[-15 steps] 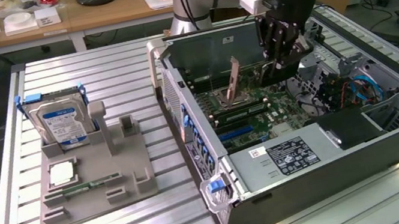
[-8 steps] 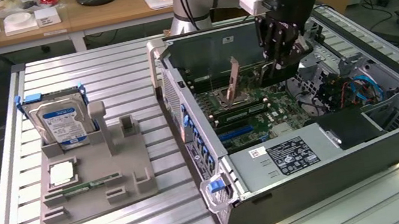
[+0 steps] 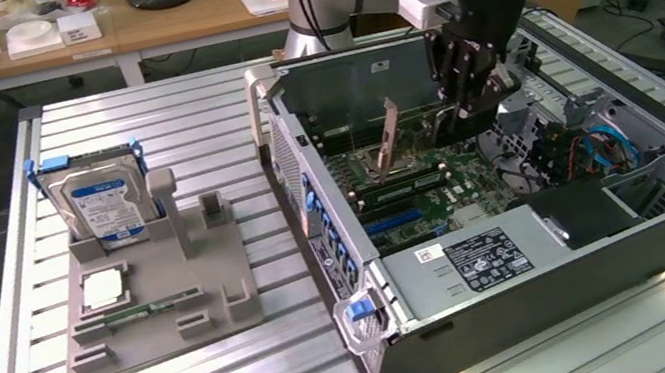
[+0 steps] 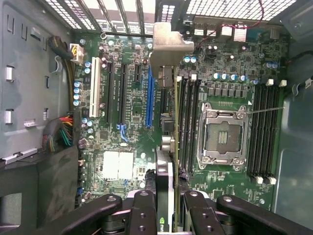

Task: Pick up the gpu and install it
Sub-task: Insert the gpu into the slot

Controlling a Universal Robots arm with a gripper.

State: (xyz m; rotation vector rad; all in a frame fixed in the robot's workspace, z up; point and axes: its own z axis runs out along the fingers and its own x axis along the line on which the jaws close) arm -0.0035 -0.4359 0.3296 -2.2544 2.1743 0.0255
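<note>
My gripper [image 3: 465,105] reaches down into the open computer case [image 3: 663,222] and is shut on the gpu [image 3: 393,134]. The card hangs on edge above the motherboard [image 3: 435,195], its metal bracket toward the case's rear wall. In the wrist view the gpu [image 4: 166,161] appears edge-on between my black fingers [image 4: 143,208], with its silver bracket [image 4: 168,46] at the far end. My gripper [image 4: 168,213] holds the card over the board, beside the long blue slot [image 4: 149,98] and the memory slots [image 4: 188,122]. It appears clear of the slot.
The CPU socket [image 4: 222,134] lies open on the board. A power supply [image 3: 480,258] and coloured cables [image 3: 597,147] crowd the case. Left of the case, a grey fixture [image 3: 208,288] holds a hard drive [image 3: 105,199] and a small memory stick [image 3: 143,307].
</note>
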